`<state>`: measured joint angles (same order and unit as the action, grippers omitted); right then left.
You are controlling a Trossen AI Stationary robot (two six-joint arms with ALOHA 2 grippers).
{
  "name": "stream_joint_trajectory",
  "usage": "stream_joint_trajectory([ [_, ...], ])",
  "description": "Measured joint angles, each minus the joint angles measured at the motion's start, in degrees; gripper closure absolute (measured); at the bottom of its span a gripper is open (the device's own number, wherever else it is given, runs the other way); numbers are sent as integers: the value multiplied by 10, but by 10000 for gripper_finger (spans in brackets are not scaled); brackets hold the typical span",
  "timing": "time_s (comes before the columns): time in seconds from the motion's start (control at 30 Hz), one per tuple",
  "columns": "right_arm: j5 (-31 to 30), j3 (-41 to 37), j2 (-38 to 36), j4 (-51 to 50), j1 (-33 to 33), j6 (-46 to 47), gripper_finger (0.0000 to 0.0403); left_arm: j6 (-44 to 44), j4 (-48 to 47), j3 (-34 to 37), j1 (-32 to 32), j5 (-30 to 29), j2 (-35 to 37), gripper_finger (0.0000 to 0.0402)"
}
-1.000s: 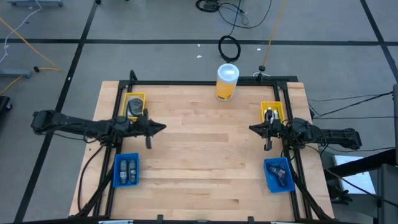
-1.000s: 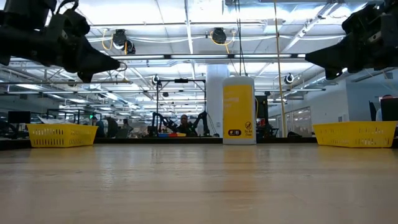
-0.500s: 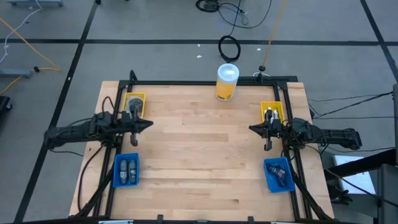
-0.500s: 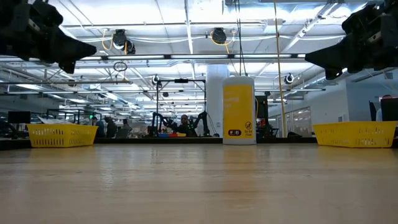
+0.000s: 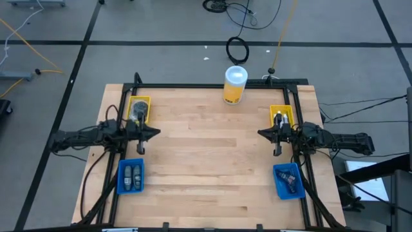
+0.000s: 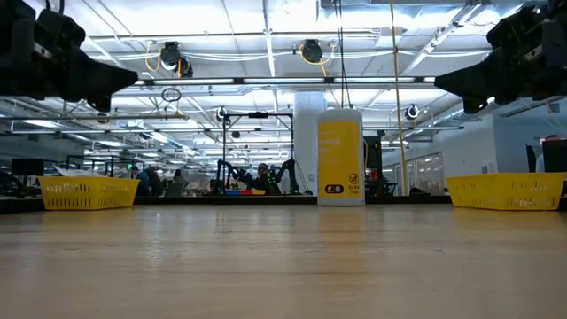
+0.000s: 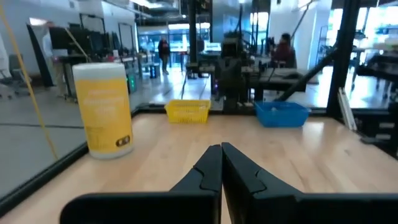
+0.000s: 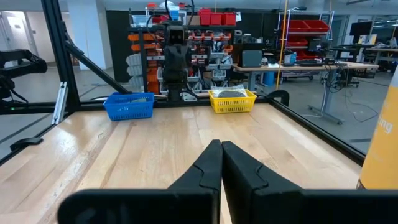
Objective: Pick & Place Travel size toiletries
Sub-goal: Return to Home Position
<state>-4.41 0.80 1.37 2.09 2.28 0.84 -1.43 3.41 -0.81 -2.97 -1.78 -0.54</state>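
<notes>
Grey bottles [image 5: 132, 174] in left blue bin [image 5: 120, 182]

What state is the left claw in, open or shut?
Shut. In its wrist view, the left claw shows both fingers pressed together, nothing between them.

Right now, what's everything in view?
table: one, light wood.
container: one, yellow with white lid, far edge centre.
left yellow bin, right yellow bin: two, side edges, far half.
left blue bin, right blue bin: two, side edges, near half.
bottles: two, dark grey, in left blue bin.
dark items: count unclear, left yellow bin.
dark blue items: count unclear, right blue bin.
small items: white and dark, count unclear, right yellow bin.
left claw, right claw: two, dark, shut, above table by yellow bins.
</notes>
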Motion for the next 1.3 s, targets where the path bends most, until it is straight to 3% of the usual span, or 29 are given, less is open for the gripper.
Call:
stream_joint_trajectory([
  [0.17, 0, 0, 0, 1, 0, 0, 403, -26, -1, 0, 12, 3, -2, 394],
  [0.97, 0, 0, 0, 2, 0, 0, 403, 11, -25, -1, 28, 5, -4, 394],
  [1.3, 0, 0, 0, 2, 0, 0, 403, -59, -29, -2, 31, 5, 2, 394],
])
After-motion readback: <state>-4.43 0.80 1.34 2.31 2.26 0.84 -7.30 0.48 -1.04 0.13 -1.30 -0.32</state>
